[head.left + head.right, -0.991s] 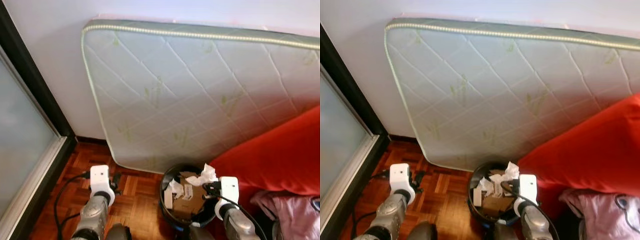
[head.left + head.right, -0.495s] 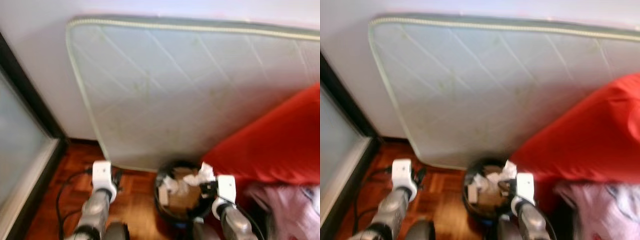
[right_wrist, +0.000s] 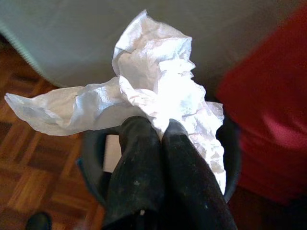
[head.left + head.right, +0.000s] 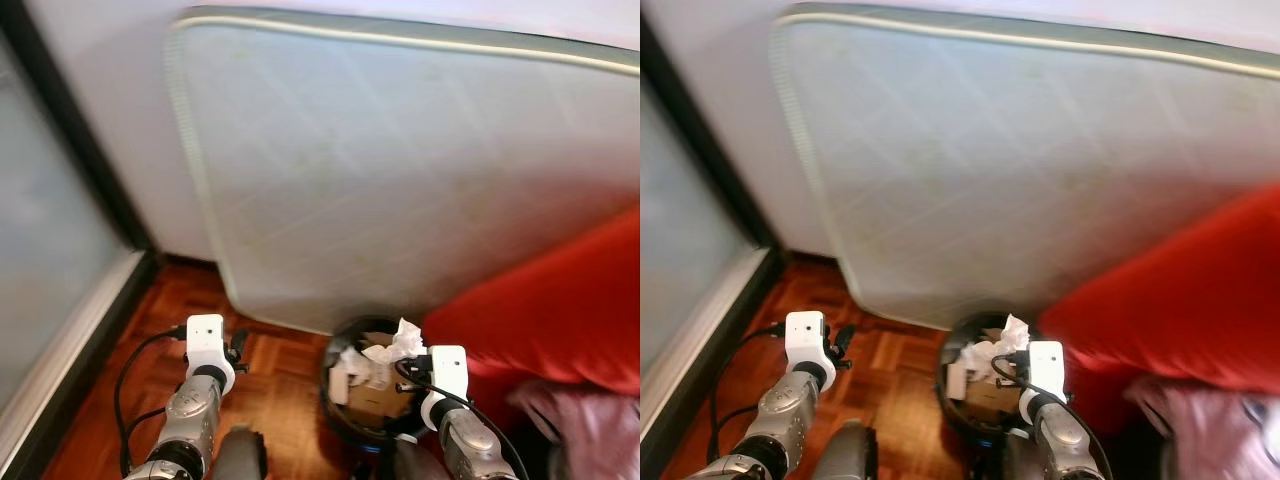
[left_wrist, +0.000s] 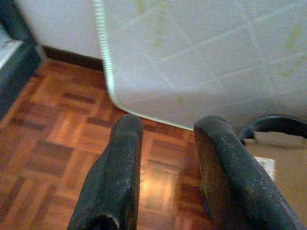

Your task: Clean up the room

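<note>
The right gripper (image 3: 160, 132) is clenched on a crumpled white tissue (image 3: 153, 91), holding it over the black bin (image 4: 345, 345) (already holding paper and cardboard) at the robot's one o'clock. The left gripper (image 5: 165, 143), fingers parted and holding nothing, hangs above the parquet floor (image 5: 48, 129) at eleven o'clock, by the leaning mattress (image 4: 420, 170).

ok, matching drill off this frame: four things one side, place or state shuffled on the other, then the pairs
Things:
1. crumpled tissue
2. black bin
3. mattress
4. left gripper

Place or state:
A. stands on its edge against the wall
B. open and empty, over the parquet floor
C. pinched in the shut jaws of the right gripper, above the bin
D. on the floor between the mattress and the red cushion, holding paper and cardboard

Pairs: 1-C, 2-D, 3-A, 4-B
</note>
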`<state>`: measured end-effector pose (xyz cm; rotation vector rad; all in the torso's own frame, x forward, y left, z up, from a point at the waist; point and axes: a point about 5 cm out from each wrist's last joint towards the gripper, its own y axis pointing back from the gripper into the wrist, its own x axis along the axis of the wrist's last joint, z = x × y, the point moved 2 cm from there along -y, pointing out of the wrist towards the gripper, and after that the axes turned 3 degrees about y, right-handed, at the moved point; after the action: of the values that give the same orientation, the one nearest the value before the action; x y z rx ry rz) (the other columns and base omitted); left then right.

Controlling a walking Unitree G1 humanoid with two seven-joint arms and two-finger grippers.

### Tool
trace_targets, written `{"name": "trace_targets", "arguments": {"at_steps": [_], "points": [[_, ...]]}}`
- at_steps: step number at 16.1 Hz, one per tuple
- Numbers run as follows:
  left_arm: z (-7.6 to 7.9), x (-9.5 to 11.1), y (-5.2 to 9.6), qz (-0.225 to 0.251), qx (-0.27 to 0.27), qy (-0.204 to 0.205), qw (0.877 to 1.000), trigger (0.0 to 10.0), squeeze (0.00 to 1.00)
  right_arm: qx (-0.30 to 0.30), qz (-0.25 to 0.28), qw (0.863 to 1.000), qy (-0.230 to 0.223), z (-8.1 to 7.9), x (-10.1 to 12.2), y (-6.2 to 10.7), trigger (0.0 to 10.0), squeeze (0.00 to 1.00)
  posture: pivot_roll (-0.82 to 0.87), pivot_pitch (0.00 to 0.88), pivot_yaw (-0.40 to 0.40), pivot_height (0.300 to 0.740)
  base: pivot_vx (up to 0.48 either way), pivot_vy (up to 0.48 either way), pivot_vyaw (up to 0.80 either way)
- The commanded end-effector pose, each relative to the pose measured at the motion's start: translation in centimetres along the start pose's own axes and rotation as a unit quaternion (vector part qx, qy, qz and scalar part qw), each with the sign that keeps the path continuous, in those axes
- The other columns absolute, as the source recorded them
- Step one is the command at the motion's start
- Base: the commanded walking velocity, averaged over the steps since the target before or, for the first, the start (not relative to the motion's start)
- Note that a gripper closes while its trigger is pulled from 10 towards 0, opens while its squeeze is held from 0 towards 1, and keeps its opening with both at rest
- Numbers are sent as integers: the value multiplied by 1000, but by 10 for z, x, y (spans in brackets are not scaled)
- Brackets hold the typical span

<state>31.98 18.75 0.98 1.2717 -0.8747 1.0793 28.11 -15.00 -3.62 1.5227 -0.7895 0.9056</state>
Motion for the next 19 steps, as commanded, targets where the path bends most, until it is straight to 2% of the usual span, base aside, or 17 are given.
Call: {"name": "trace_targets", "arguments": {"at_steps": [1, 7, 14, 19], "points": [[-1, 1, 0, 2, 0, 6, 1000, 10000, 0, 2, 0, 1000, 3, -1, -1, 0, 10000, 0, 53, 158, -65, 637, 0, 0, 794], [4, 8, -2, 18, -11, 9, 1000, 10000, 0, -16, -4, 1000, -18, 3, -2, 0, 10000, 0, 58, 171, -71, 637, 0, 0, 0], [3, 10, -2, 23, -10, 15, 1000, 10000, 0, -7, -10, 1000, -9, 0, 0, -1, 10000, 0, 55, 195, -75, 637, 0, 0, 0], [9, 17, -5, 38, -20, 14, 999, 10000, 0, -21, 3, 1000, -16, 2, 17, -9, 10000, 0, 85, 219, -78, 637, 0, 0, 0]]}}
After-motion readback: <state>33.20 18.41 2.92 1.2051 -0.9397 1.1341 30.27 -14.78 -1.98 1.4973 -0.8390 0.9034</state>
